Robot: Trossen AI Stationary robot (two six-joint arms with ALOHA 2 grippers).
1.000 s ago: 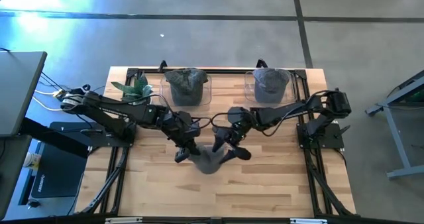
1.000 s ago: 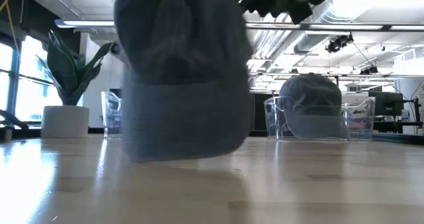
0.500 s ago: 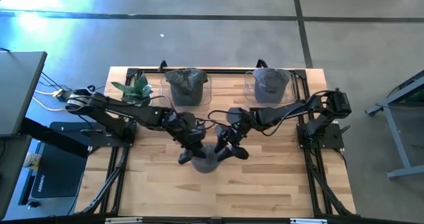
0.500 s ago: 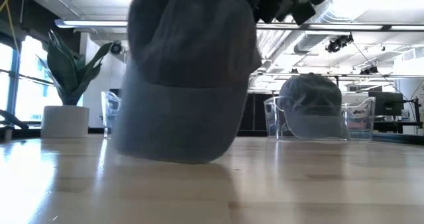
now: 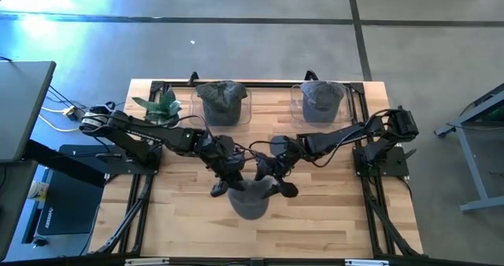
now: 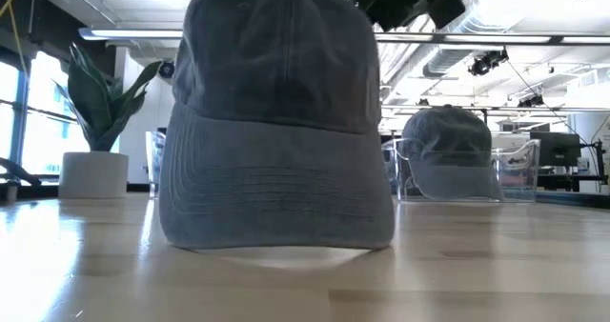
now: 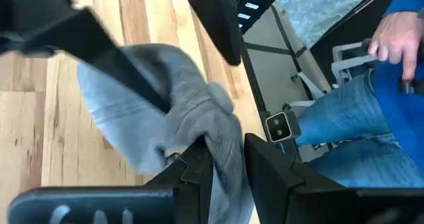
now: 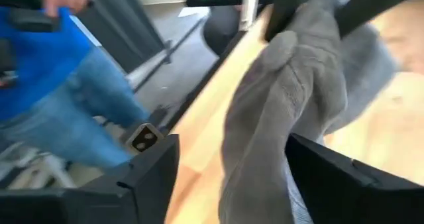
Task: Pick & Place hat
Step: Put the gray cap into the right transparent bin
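Wooden counter (image 5: 331, 219) lies bare toward its near edge and both sides. Grey hat (image 5: 250, 198) sits mid-counter, brim toward the near edge. Left tool (image 5: 223, 186) pinches the crown fabric between narrowly parted fingers. Right tool (image 5: 277, 184) stands wide apart around a fold, not clamping it.

Hat (image 6: 276, 122): grey cloth, matt, soft brushed weave; rows of stitching show across the brim, and the crown bunches into soft folds.
Table (image 5: 315, 219): light wood planks, smooth, with a faint sheen that carries soft reflections in the low view.
Left gripper (image 7: 225, 168) and right gripper (image 8: 232, 177): fingers of dark matt plastic or coated metal; cannot tell which.
Two hats at 12 o'clock (image 5: 222, 99) (image 5: 321, 97): matt grey cloth.
Their holders (image 6: 457, 179): clear glossy plastic.
Plant pot (image 6: 93, 174): white, matt.
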